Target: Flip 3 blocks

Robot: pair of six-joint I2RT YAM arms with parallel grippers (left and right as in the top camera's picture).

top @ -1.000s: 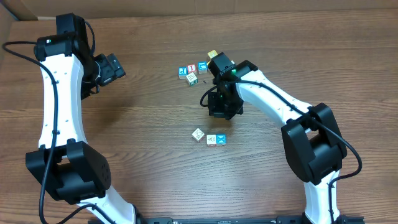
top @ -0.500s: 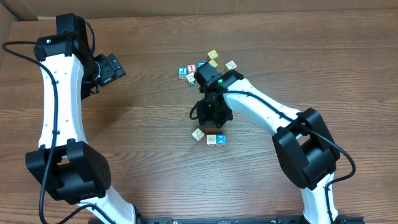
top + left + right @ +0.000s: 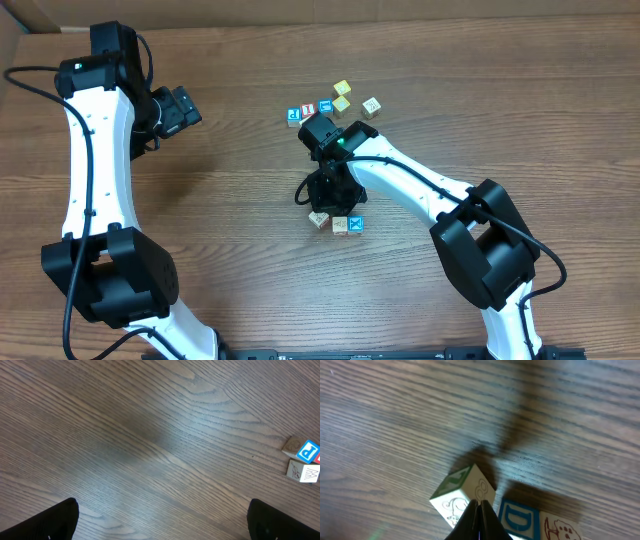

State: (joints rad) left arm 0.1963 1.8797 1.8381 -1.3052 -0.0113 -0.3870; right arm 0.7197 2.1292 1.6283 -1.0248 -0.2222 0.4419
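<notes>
1. The right gripper (image 3: 479,510) is clenched tight and holds nothing; its tip is at a corner of the left cream block (image 3: 318,218).
2. The row just below the overhead frame's centre: left cream block, middle cream block (image 3: 340,225), blue block (image 3: 356,224).
3. The left gripper (image 3: 183,110), spread wide and empty, is in the upper left.
4. The spare blocks (image 3: 342,89) are clustered at upper centre.

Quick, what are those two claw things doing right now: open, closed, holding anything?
Left gripper: open, holding nothing.
Right gripper: shut, gripping nothing, tips down at a small cream wooden alphabet cube.
</notes>
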